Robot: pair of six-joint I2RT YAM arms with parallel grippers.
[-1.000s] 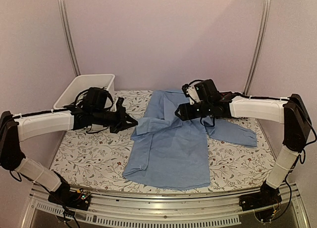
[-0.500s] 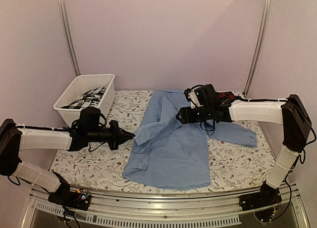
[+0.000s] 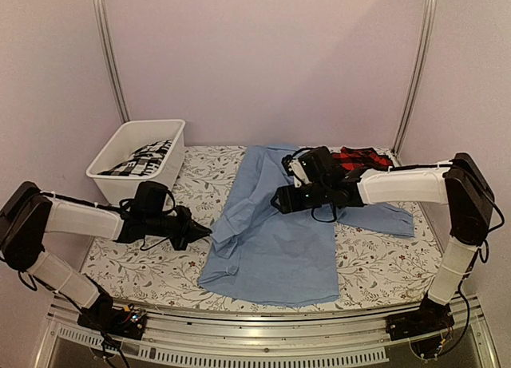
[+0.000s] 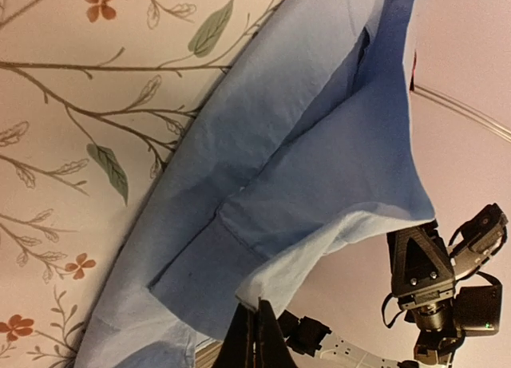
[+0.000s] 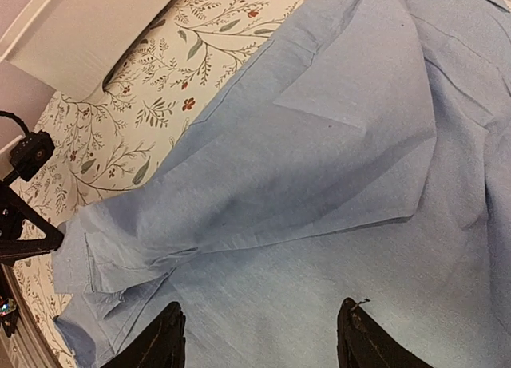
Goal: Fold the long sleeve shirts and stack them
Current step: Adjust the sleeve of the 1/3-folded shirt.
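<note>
Dropping lower over the bench (image 3: pixel 144 260) than half a second ago, the left arm is now reaching in from the left, and its pincer (image 3: pixel 204 232) is sitting nearer the front edge, at the cuff end of the light blue shirt (image 3: pixel 271 240). The sleeve has followed it and is now bunching slightly lower and further left. The right arm has also drawn inward and toward the near side, so more of the red-and-black plaid shirt (image 3: pixel 355 156) is showing behind it at the far right of the bench.

In the left wrist view, the left pincer (image 4: pixel 257 340) is showing its fingers pressed together into one narrow dark tip, pinching the pale edge of the sleeve. The cloth is rising off the floral surface there, and its underside is facing the camera.

The right pincer (image 3: pixel 281 202) is hovering over the chest of the light blue shirt. In its own view, its fingers (image 5: pixel 169 340) are standing wide apart above the fabric and gripping nothing.

The light blue shirt is lying spread across the middle of the bench, collar toward the far wall, with its other sleeve trailing out to the right under the right arm. A white bin (image 3: pixel 128 136) is standing at the far left corner, holding a black-and-white checked cloth (image 3: pixel 148 156).
</note>
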